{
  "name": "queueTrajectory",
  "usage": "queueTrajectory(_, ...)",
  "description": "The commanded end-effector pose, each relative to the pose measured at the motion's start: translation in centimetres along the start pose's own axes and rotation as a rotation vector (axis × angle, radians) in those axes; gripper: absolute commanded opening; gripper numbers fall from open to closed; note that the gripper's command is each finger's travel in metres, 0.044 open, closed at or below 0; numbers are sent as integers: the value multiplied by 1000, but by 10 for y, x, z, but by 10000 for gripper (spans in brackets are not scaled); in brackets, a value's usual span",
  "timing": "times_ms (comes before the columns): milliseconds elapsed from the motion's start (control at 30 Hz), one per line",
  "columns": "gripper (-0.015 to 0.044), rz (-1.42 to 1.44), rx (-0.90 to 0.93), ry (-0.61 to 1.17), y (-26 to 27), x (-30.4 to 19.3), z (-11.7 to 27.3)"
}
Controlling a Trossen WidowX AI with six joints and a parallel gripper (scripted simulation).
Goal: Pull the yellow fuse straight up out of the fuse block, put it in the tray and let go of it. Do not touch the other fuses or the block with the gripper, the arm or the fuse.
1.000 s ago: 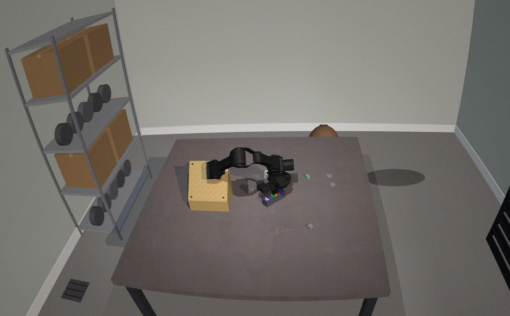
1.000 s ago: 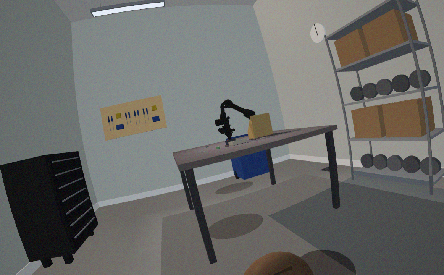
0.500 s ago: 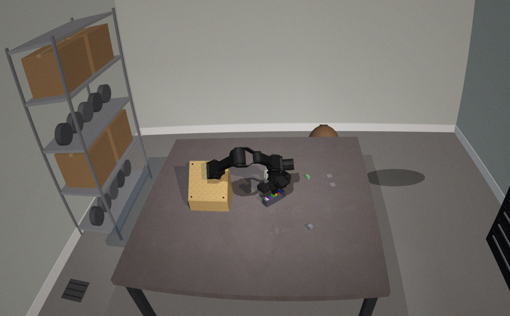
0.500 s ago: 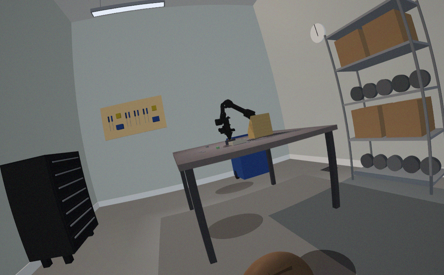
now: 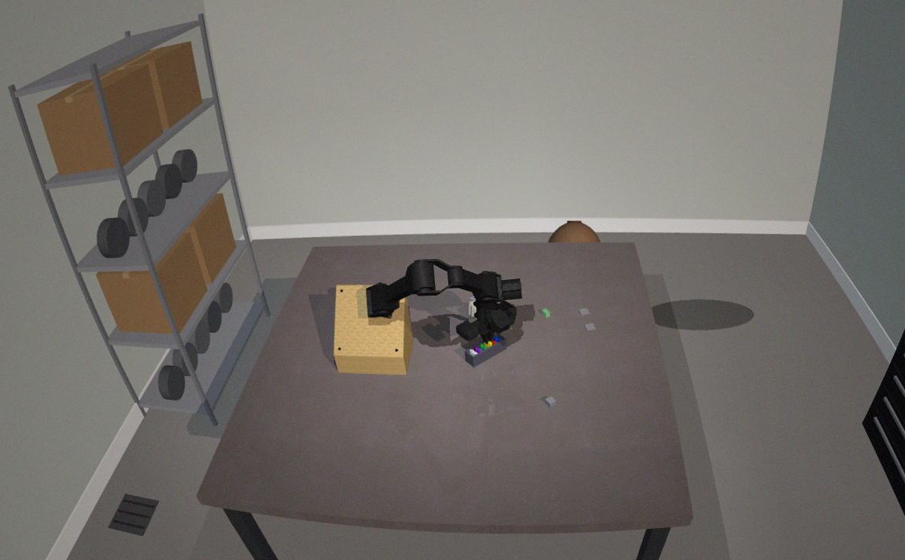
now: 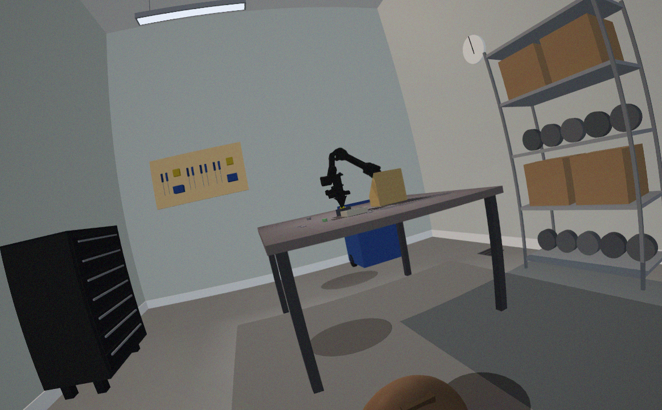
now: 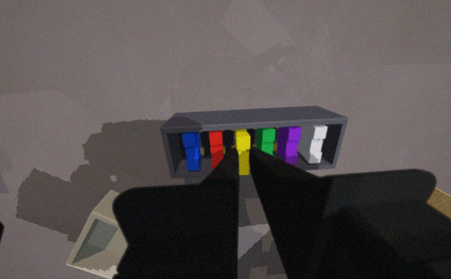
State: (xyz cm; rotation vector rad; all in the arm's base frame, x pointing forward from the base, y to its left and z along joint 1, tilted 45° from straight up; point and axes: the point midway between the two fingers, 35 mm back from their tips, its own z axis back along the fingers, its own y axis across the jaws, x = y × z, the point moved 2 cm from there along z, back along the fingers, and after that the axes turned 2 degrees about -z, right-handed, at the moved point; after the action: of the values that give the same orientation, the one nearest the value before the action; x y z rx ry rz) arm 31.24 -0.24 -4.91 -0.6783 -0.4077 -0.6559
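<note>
A black robot arm (image 5: 434, 277), mounted on a tan box (image 5: 370, 330) on a grey tabletop (image 5: 441, 446), reaches down over a fuse block (image 7: 254, 120) with its gripper (image 7: 243, 156) closed on the yellow fuse (image 7: 242, 140). Seen from the wrist, the two dark fingers converge on either side of the yellow fuse, pinching its lower part while its top shows between the tips. The fuse stands upright in the middle of the row, inside the grey, open-fronted block. To its left in the wrist view sit a red fuse (image 7: 215, 149) and a blue fuse (image 7: 191, 150); to its right, a green fuse (image 7: 266, 140), a purple fuse (image 7: 289, 144) and a white fuse (image 7: 318, 143). The finger on the left lies close against the red fuse and the other close to the green one; whether either touches cannot be told. A pale, open tray (image 7: 95, 236) rests on the tabletop just below and left of the fingers in the wrist view, near the block. A small green cube (image 5: 545, 313) and several small grey cubes (image 5: 550, 400) are scattered on the tabletop, well apart from the block. From the top view, the arm's wrist hides only the far edge of the block, with several coloured fuses showing beside it. A metal shelf (image 5: 142, 208) of cardboard boxes stands against the wall beside the table
</note>
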Motion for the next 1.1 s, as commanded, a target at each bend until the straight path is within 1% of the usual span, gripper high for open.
queueTrajectory(0, 0, -5, 3, 0, 0, 0, 3)
queueTrajectory(1067, 0, -3, 2, 0, 1, 0, 18)
